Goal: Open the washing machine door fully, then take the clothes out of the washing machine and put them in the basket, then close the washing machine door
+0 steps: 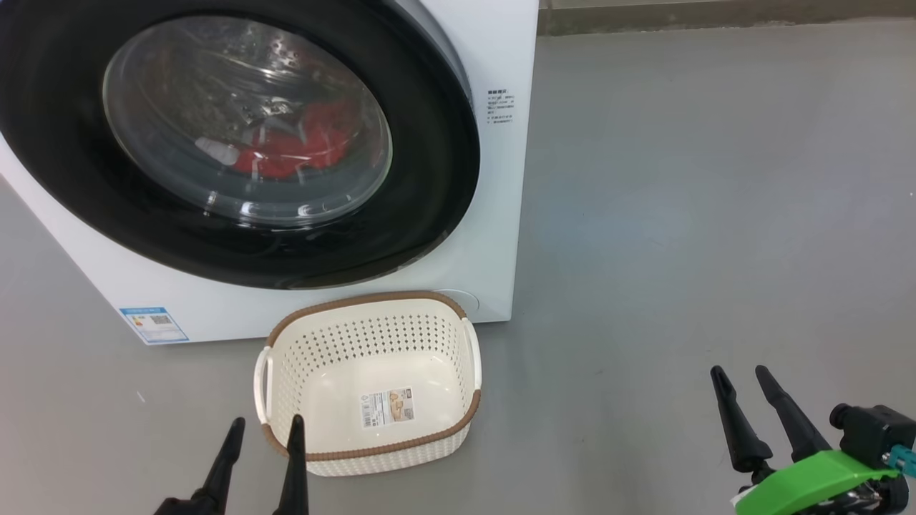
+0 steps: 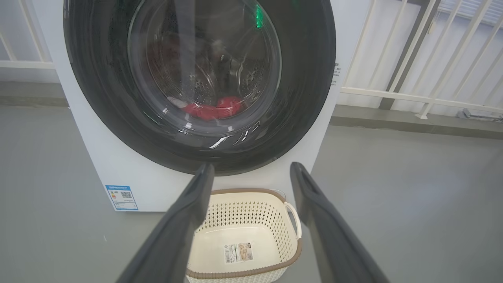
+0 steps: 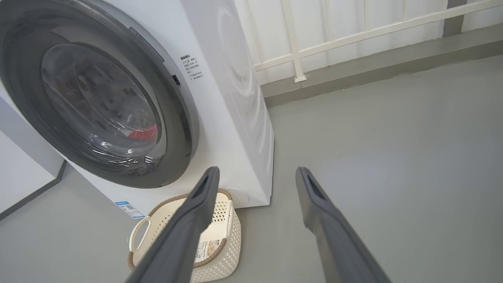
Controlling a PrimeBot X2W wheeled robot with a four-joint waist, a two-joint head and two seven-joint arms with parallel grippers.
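washing machine door (image 1: 243, 129): was shut, red clothes (image 1: 300, 146) sitting behind the glass
basket (image 1: 372, 336): sat at the door's 6 o'clock
left tool (image 1: 266, 422): spread wide, basket's 8 o'clock
right tool (image 1: 738, 370): wide too, basket's 3 o'clock

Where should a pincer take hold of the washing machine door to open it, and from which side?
Probably the right edge of the washing machine door: the right wrist view shows its black rim standing proud of the washing machine, with a grey side band to hook behind. Come from the robot's right with the open right pincer. Handle and hinge side cannot be told.
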